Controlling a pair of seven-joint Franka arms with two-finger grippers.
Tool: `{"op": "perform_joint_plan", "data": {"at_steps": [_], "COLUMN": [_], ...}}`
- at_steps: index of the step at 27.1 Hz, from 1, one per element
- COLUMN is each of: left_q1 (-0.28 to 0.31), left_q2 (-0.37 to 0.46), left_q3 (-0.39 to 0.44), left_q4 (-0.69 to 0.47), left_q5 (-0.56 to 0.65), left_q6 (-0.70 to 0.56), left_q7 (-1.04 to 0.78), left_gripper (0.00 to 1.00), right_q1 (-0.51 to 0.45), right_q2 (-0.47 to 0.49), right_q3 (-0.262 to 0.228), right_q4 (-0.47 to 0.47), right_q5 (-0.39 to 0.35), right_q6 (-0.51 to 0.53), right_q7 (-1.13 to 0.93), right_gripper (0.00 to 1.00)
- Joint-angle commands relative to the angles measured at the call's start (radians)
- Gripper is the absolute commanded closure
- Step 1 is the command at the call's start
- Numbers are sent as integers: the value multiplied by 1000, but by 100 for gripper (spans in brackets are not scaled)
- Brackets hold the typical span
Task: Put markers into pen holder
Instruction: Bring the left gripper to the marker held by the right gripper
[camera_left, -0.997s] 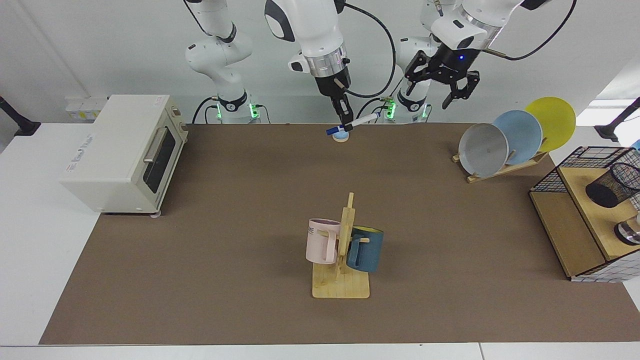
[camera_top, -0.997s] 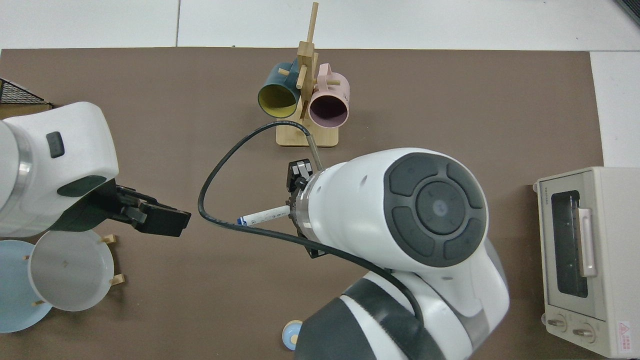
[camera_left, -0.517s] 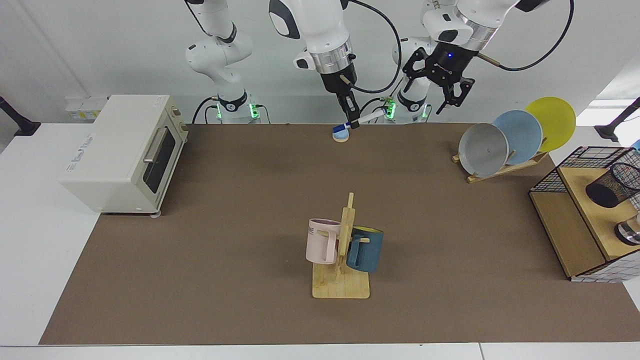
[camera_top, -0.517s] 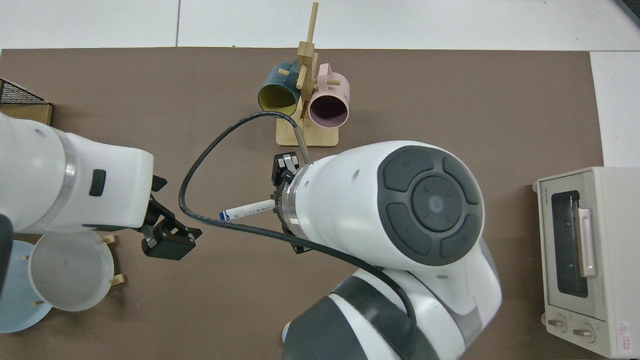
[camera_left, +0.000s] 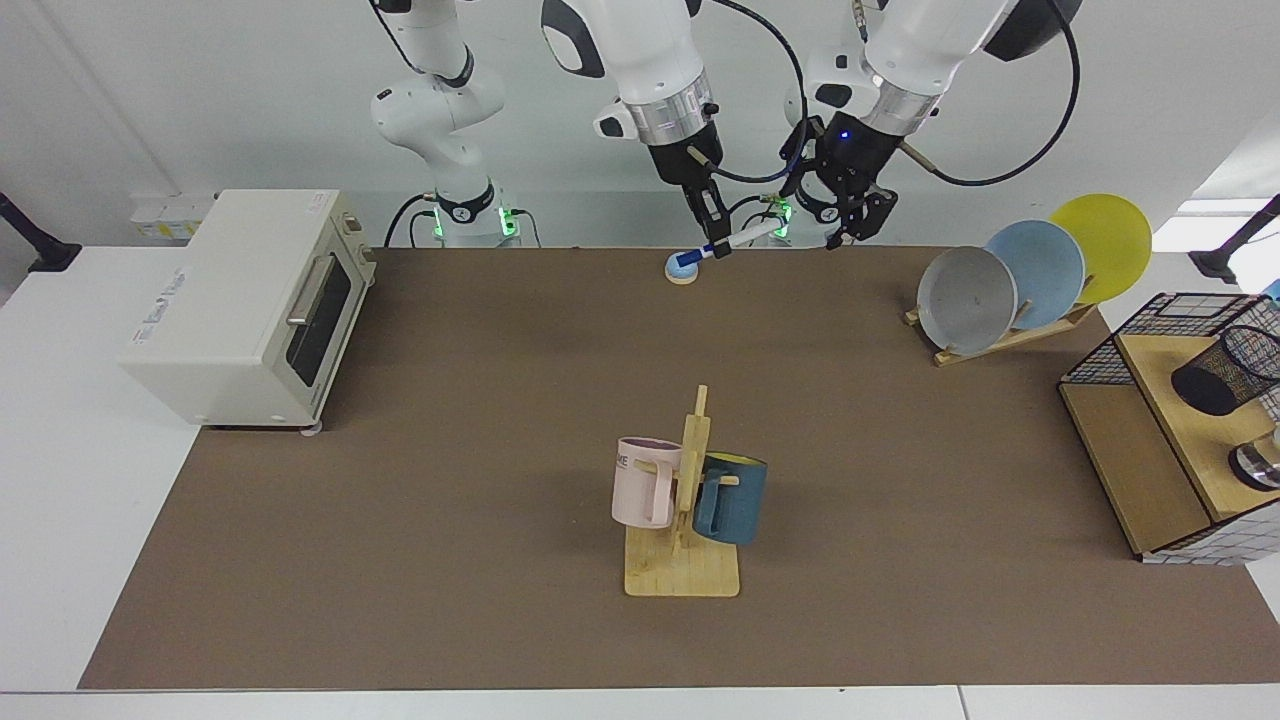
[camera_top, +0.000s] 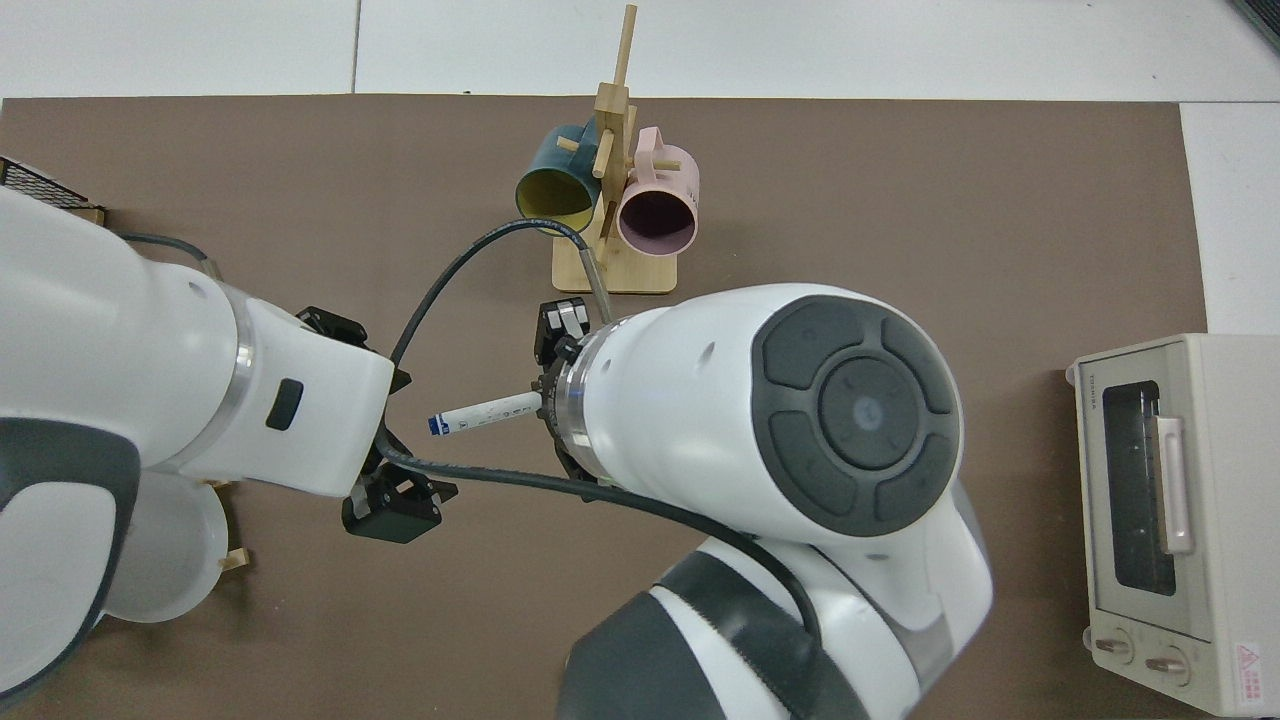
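Note:
My right gripper (camera_left: 715, 242) is shut on the marker (camera_left: 735, 238), a white barrel with a blue cap, held tilted above the far edge of the mat. In the top view the marker (camera_top: 480, 413) sticks out from under the right wrist with its banded end free. My left gripper (camera_left: 855, 228) hangs close beside that free end, turned side-on, fingers apart and holding nothing; in the top view this left gripper (camera_top: 395, 510) sits just past the marker tip. The pen holder (camera_left: 1225, 372), a black mesh cup, rests on the wooden shelf at the far right edge.
A toaster oven (camera_left: 250, 300) stands at the view's left. A wooden mug rack (camera_left: 685, 560) with a pink and a blue mug sits mid-mat. A plate rack (camera_left: 1030, 275), a wire basket (camera_left: 1170, 310), a silver cylinder (camera_left: 1258, 465) and a small blue disc (camera_left: 682, 268) are also here.
The left arm has swung in from the plate rack side toward the marker and its gripper has rotated side-on. The right gripper has shifted slightly toward it with the marker.

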Motion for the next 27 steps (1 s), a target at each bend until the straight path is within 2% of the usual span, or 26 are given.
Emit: {"op": "perform_joint_plan", "data": {"at_steps": [1, 17, 27], "left_q1": [2, -18, -27], "left_q2": [-31, -29, -33], "left_q3": [14, -31, -48], "left_q4": [-49, -51, -63], "left_q5": [-69, -89, -73], "left_q6": [16, 99, 101], "left_q7": [37, 8, -12], "left_gripper": [0, 2, 18], "right_q1": [2, 5, 23], "right_q2": [14, 9, -1], "right_q3": [-3, -2, -2], "right_q4": [16, 6, -6], "right_q5": [29, 75, 85], "right_q6": [30, 28, 12], "right_q7": [1, -80, -127], "right_gripper": [100, 100, 100]}}
